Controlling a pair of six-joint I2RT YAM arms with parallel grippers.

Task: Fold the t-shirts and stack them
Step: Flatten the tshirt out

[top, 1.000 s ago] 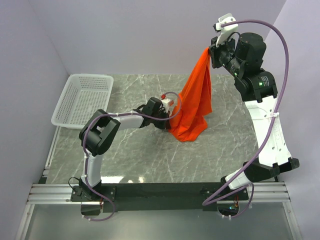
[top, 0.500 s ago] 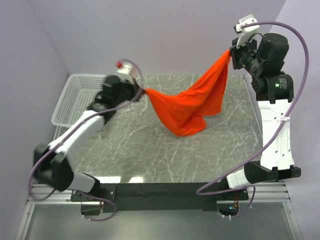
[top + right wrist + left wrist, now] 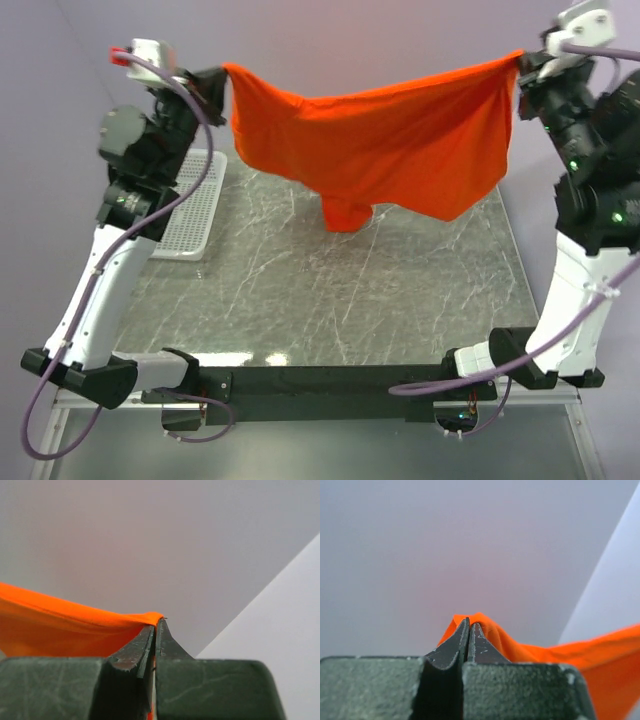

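Observation:
The orange-red t-shirt (image 3: 385, 150) hangs spread wide in the air between my two grippers, high above the table. My left gripper (image 3: 222, 76) is shut on its left corner at the upper left; the cloth (image 3: 520, 650) shows pinched at its fingertips in the left wrist view. My right gripper (image 3: 520, 62) is shut on its right corner at the upper right; the cloth (image 3: 60, 625) runs off to the left in the right wrist view. The shirt's lower folds sag toward the table's back middle. No neck label shows.
A white mesh basket (image 3: 195, 210) stands at the table's back left, partly behind my left arm. The grey marble table (image 3: 330, 300) lies below the shirt. Pale walls close in behind and on both sides.
Both arms have risen and moved apart. The left gripper took hold of the shirt low on the table, then swung up and left. The shirt went from hanging bunched to stretched wide.

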